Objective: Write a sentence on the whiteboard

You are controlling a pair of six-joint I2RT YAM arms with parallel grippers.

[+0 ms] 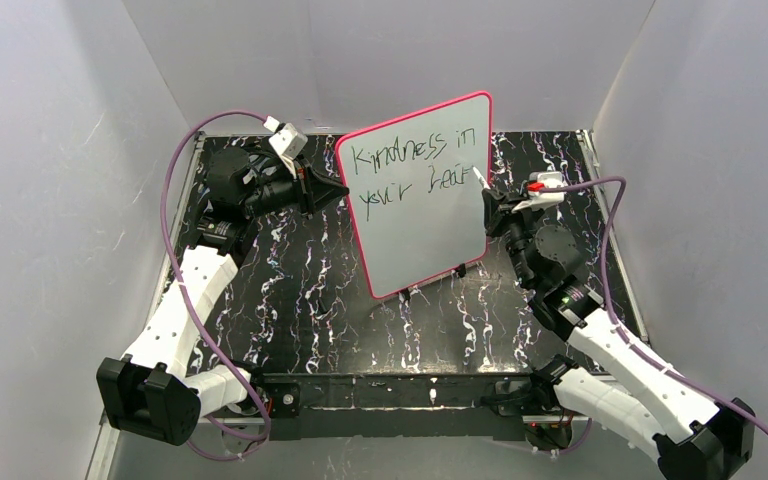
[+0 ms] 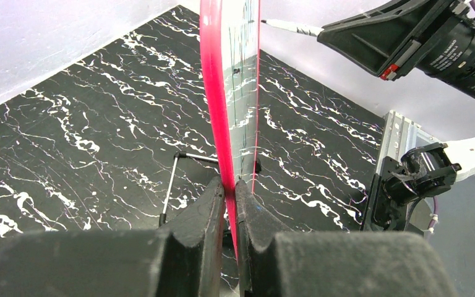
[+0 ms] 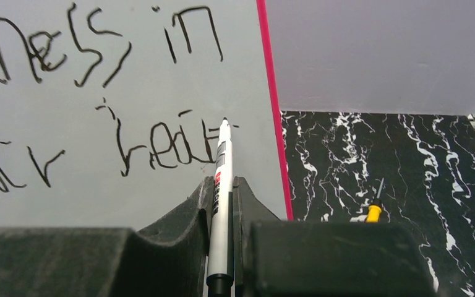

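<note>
Top camera looks down from behind; both wrist cameras sit close, sharing the whiteboard (image 1: 425, 245).

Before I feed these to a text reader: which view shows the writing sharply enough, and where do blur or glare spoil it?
Top external: the whole sentence on the whiteboard is small but legible, evenly lit, no glare. Right wrist: letters large and sharp but cropped left; the right gripper holding the marker is blurred. Left wrist: whiteboard seen edge-on, writing unreadable.

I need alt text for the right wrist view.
The right claw grips a white marker pen, its tip at the end of black handwritten words on a pink-framed white board. Black marbled tabletop lies to the right.
</note>
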